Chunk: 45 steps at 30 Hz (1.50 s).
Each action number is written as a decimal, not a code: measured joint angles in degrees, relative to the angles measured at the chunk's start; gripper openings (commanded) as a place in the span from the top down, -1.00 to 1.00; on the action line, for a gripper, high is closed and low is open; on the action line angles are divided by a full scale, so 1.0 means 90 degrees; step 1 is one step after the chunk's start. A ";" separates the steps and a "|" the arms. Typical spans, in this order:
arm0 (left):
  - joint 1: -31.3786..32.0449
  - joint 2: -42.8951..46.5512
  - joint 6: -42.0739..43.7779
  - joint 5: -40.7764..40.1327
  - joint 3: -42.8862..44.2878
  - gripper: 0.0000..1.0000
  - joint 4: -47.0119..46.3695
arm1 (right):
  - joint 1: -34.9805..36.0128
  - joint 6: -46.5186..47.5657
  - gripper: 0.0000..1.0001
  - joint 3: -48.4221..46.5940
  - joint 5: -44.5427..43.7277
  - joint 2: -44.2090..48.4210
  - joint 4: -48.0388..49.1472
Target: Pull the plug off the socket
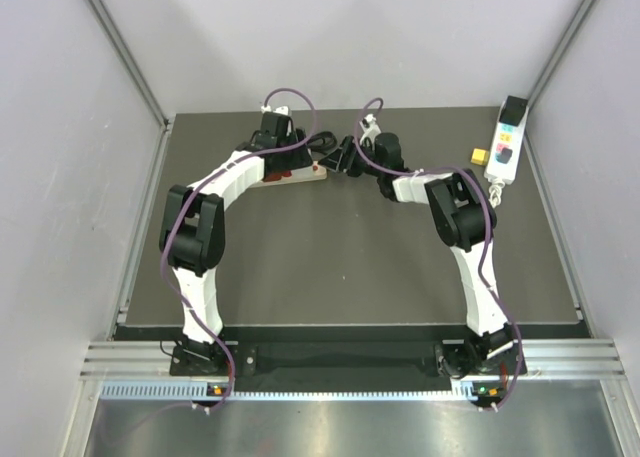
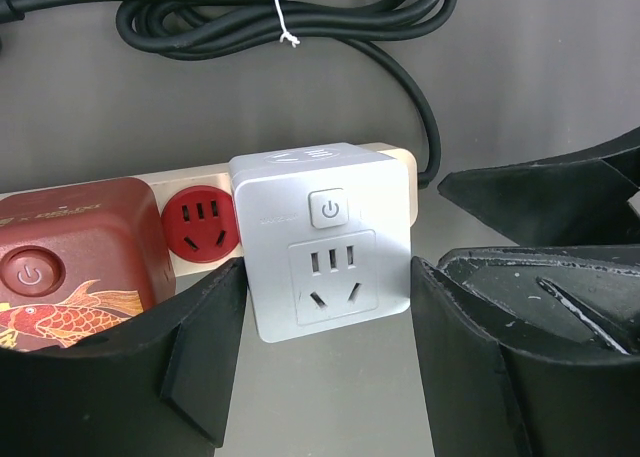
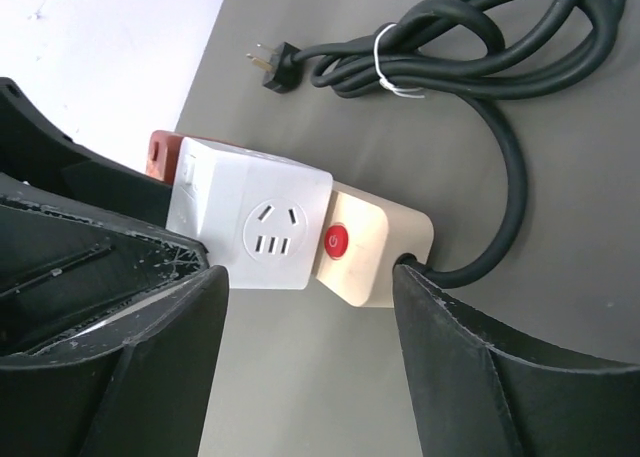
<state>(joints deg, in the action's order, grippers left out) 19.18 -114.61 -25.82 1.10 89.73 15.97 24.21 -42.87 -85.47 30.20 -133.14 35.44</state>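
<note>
1. While the white plug (image 2: 325,242) sits on the cream socket strip (image 3: 372,247), both lie at the far part of the dark worktop (image 1: 340,257), a little left of the middle.
2. The plug is a white cube with a button and socket holes on its face; it is seated on the strip near the cable end, not lifted.
3. Just left of it on the strip are a round red socket (image 2: 205,225) and then a dark red adapter (image 2: 75,247) with a fish picture.
4. The left gripper (image 2: 328,297) is spread, one finger on each side of the white plug; I cannot tell if the fingers touch it.
5. The right gripper (image 3: 308,287) is also spread and holds nothing; its fingers stand on either side of the strip's end with the red switch (image 3: 338,241).
6. The black cable (image 3: 500,177) leaves this end and lies in a tied coil on the far side of the strip.
7. At the far right of the worktop lie a white control box (image 1: 505,149) and a small yellow block (image 1: 480,156), well apart from the strip.
</note>
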 measured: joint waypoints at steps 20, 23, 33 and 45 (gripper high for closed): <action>-0.0012 0.0253 -0.0075 0.0114 0.0005 1.00 0.0002 | 0.0002 -0.1158 -0.44 0.0291 0.0075 -0.0017 0.0469; -0.0032 0.0260 -0.0078 0.0117 0.0005 1.00 0.0007 | 0.0002 -0.1355 -0.39 0.0289 0.0078 -0.0109 0.0634; -0.0041 0.0265 -0.0146 0.0284 0.0005 1.00 0.0010 | 0.0005 -0.1698 -0.28 0.0284 0.0032 -0.0304 0.0583; -0.0051 0.0325 -0.0209 0.0304 -0.0119 1.00 -0.0046 | 0.0019 -0.1909 0.16 -0.0221 0.0010 -0.0738 0.0597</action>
<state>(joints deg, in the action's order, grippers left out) 18.72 -111.68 -27.70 3.84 88.66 15.55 24.38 -60.05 -87.46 30.28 -139.79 40.82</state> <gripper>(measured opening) 0.666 0.482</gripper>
